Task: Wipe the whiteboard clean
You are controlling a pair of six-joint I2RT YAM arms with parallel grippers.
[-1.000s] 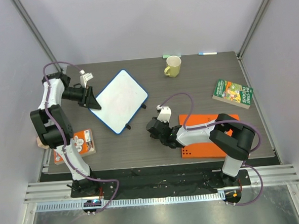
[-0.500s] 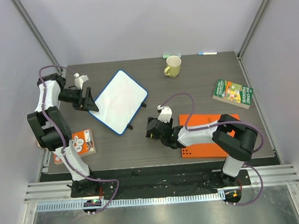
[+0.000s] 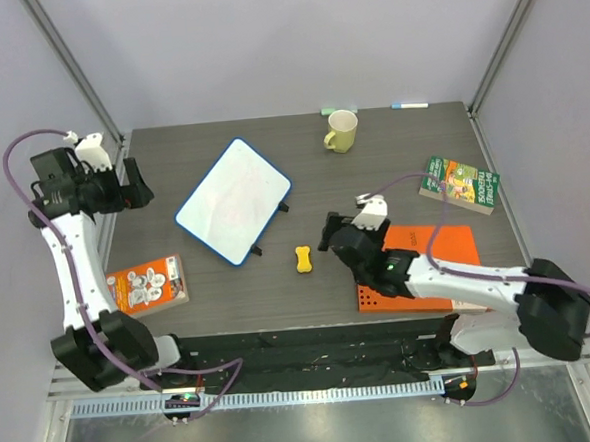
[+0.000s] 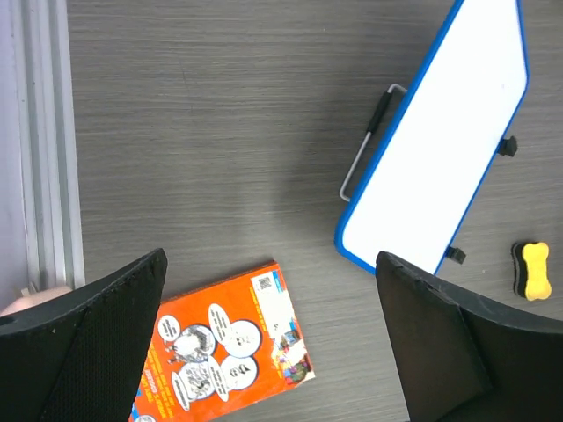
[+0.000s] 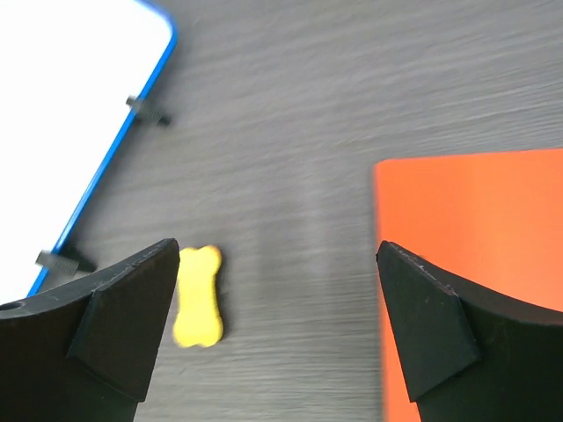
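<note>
At the far left of the dark wooden table [image 3: 392,165], the left gripper [image 3: 140,182] has pulled away from the blue-rimmed white whiteboard [image 3: 234,200], which lies left of centre. Its fingers are apart and empty. Just off the board's near corner, the yellow bone-shaped eraser [image 3: 303,259] now lies released. The right gripper [image 3: 328,231], fingers spread, has backed off, so wiping seems over.

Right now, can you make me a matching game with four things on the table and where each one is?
Things:
1. whiteboard
2. mug
3. yellow bone-shaped eraser
4. green book

Places:
A. between the whiteboard and the orange sheet
B. near the far edge of the table
C. on the right side of the table
D. left of the middle, lying at a slant

Pairs: 1-D, 2-B, 3-A, 4-C
</note>
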